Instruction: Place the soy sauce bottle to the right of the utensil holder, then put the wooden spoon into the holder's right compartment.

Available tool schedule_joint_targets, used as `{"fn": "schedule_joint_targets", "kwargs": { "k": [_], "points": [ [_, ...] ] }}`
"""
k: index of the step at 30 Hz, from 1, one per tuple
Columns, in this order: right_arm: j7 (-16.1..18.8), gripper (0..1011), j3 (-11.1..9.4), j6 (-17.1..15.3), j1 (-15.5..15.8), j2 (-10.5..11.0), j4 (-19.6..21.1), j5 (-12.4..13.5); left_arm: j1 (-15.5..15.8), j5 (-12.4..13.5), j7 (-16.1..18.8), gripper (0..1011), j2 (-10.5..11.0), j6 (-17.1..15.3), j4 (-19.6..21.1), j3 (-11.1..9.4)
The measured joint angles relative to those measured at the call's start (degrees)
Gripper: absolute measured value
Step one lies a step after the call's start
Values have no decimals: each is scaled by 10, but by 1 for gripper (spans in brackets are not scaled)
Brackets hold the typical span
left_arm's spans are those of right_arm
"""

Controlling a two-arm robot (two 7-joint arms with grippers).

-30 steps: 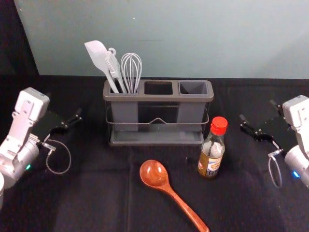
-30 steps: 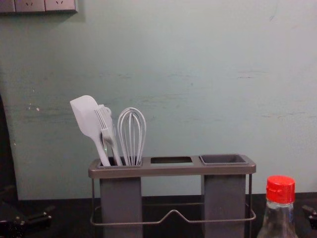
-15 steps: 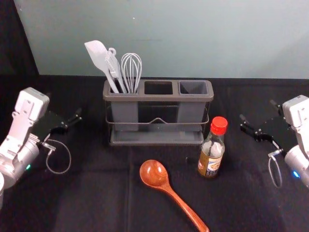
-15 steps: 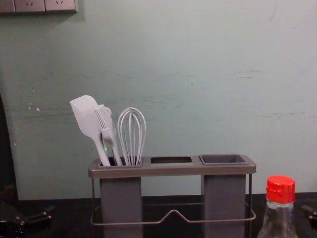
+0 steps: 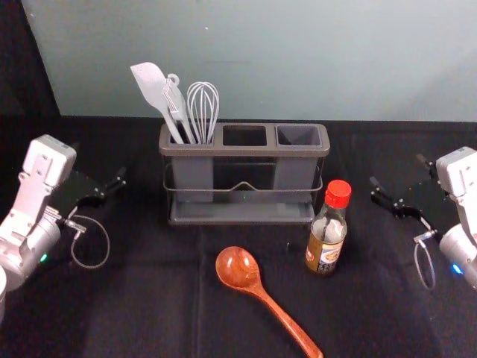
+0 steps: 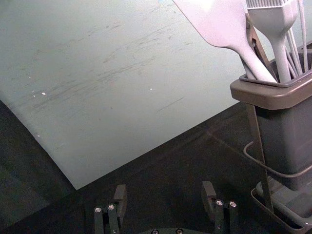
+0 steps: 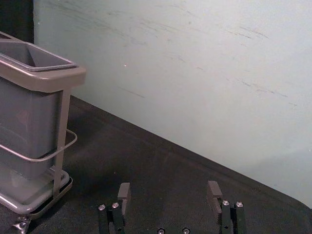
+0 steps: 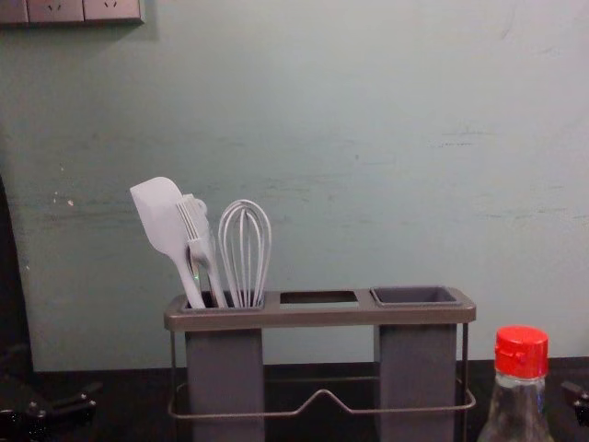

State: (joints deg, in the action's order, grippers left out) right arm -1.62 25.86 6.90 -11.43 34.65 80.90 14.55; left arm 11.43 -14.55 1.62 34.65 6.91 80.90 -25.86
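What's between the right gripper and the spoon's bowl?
The bottle: in the head view it stands upright on the dark cloth, between the right gripper and the spoon's bowl.

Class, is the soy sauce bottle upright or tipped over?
Upright: the soy sauce bottle stands on its base, with its red cap at the top.

Wall [image 5: 328,67] softly lit, cloth [image 5: 149,313] dim; glints on spoon [image 5: 237,268].
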Motion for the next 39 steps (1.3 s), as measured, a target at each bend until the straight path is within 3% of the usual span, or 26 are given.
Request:
{"fn": "schedule_joint_targets", "kwargs": {
  "k": [19,24,30,39],
  "points": [
    [0,1002,0,0,0,0,0,0,0,0,0,1005,0,0,0,0],
    [5,1002,-10,6,14,4,10,2,0,0,0,1005,0,0,0,0],
    [17,1002,-37,20,61,23,51,20,0,0,0,1005,0,0,0,0],
    [73,1002,-92,60,170,78,136,84,0,0,0,1005,0,0,0,0]
  ]
}}
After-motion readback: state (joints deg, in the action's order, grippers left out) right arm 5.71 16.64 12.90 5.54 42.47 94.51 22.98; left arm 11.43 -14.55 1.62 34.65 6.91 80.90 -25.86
